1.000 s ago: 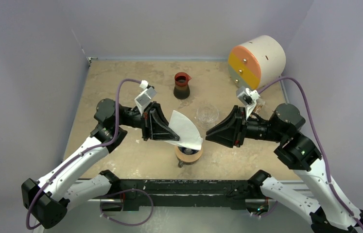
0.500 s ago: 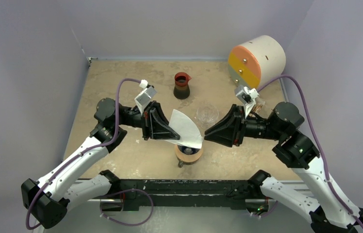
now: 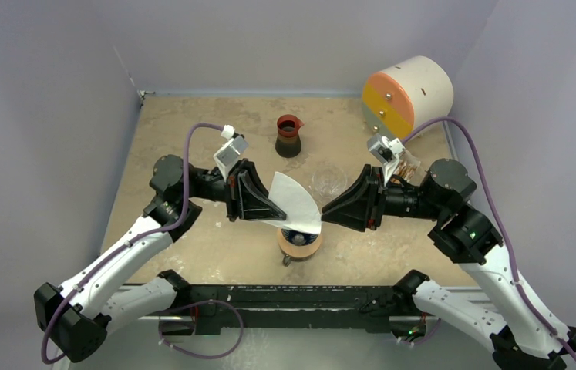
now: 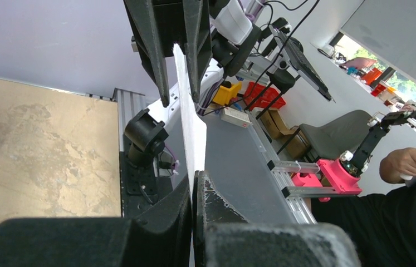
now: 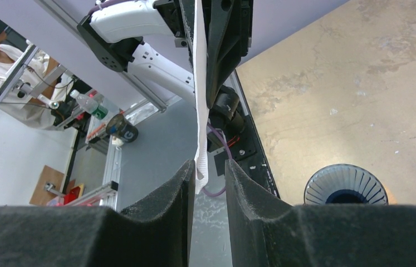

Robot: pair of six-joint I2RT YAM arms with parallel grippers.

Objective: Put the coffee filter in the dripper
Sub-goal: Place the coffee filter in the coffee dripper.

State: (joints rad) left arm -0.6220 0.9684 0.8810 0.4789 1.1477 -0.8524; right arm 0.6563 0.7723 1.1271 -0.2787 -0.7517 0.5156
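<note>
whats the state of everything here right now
coffee filter: folded flat, held over the dripper
dripper: upright, no filter inside
left fingers: shut on the filter
right fingers: apart, straddling the filter's edge
glass cup: upright, looks empty
pitcher: upright

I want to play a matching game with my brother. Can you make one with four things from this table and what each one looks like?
Things:
1. coffee filter
2. dripper
3. glass cup
4. jug

Looks:
A. deep blue, with ribs inside
B. white, held up in the air
C. clear, see-through
D. dark, with a red rim

Pairs: 1-B, 2-A, 3-C, 4-D
</note>
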